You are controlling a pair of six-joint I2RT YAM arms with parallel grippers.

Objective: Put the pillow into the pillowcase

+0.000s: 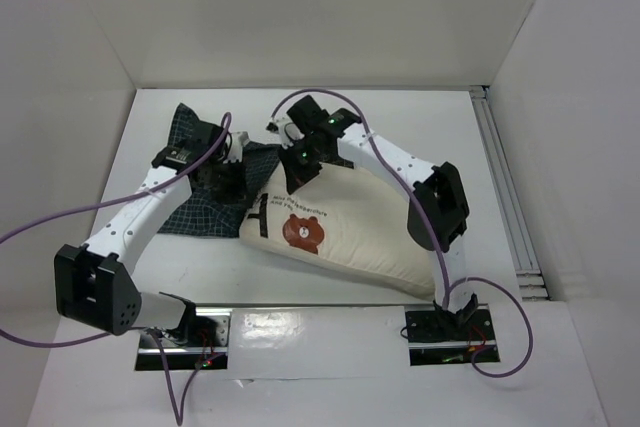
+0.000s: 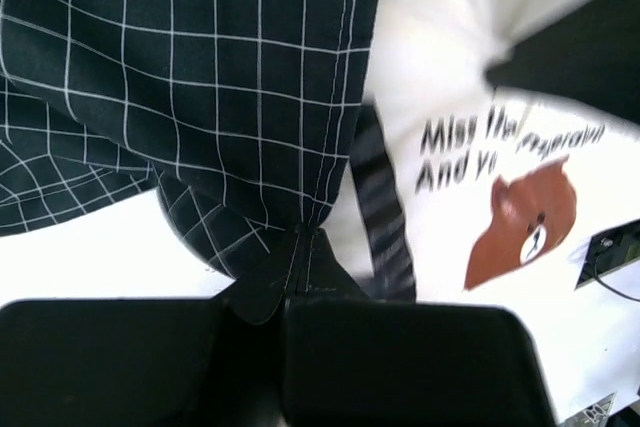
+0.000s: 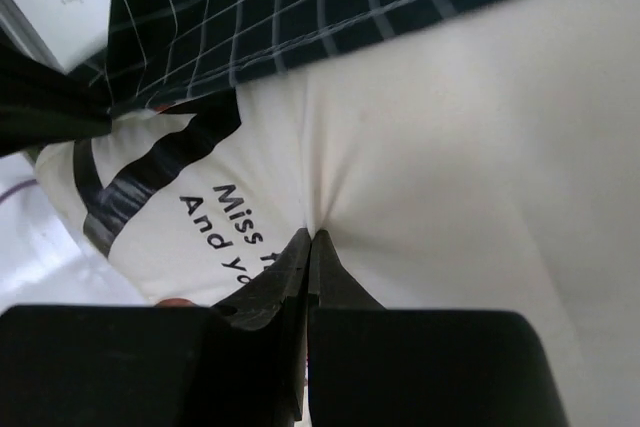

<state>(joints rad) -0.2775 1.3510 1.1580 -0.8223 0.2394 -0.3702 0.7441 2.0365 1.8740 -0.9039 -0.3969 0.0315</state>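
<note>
Top: pillow point(image 1: 345, 237) on bench point(image 1: 190, 267), nearward of right gripper point(image 1: 300, 169); pillowcase point(image 1: 200, 215) beneath left gripper point(image 1: 232, 175), touching the pillow's corner; purple cables point(image 1: 60, 217) loop clear
Left wrist: gripper clamped on a pillowcase fold. Limp cloth, mouth will likely sag; hold at hem
Right wrist: gripper pinching pillow skin. Soft, light, squashy; pillowcase edge just ahead may snag

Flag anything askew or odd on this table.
The pillowcase lies crumpled and bunched, pinched by the left gripper; the pillow sits diagonally, mostly outside it, puckered where the right gripper pinches. No damage visible.
</note>
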